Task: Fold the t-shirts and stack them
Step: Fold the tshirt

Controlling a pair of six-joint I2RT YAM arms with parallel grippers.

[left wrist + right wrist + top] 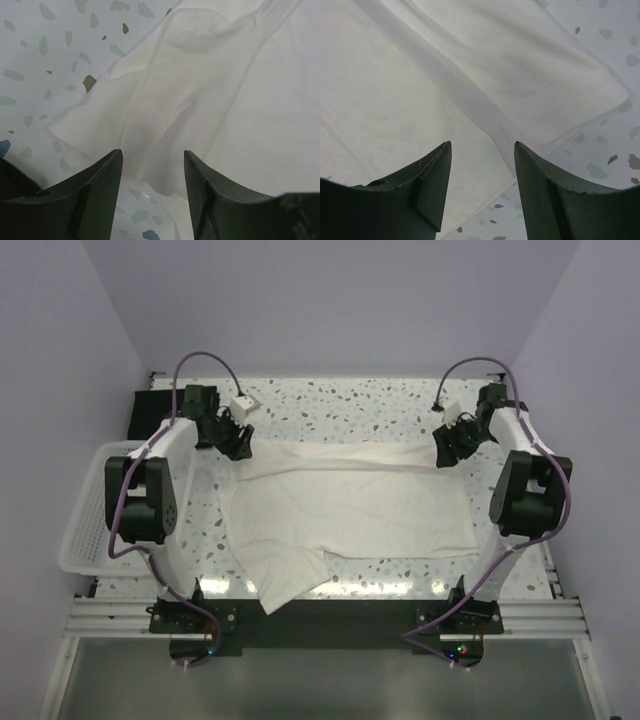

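From above, the cream t-shirt [350,505] lies spread across the middle of the speckled table [340,400], with its long side running from 9 to 3 o'clock. A loose flap at 7 o'clock trails down to the near edge. The left gripper [238,443] sits over the shirt's 10 o'clock corner and the right gripper [447,447] over its 2 o'clock corner, both low at the far hem. This view does not show how wide either claw stands. A white lattice basket [80,530] hangs off the table's side at 9 o'clock, and the black t-shirt [150,408] lies beyond it in the 10 o'clock corner, too dark to show its shape. In the left wrist view, the left gripper [152,156] is spread wide with nothing pinched, and cream cloth [200,90] shows in the gap between the fingertips. A rumpled fold runs up toward 1 o'clock, and bare terrazzo [30,60] fills the 9 to 11 o'clock side. In the right wrist view, the right gripper [482,146] is likewise wide and holds nothing. The shirt [420,75] fills everything from 9 to 1 o'clock, a doubled band crosses it diagonally, and its corner ends near 3 o'clock against the bare tabletop [615,140].
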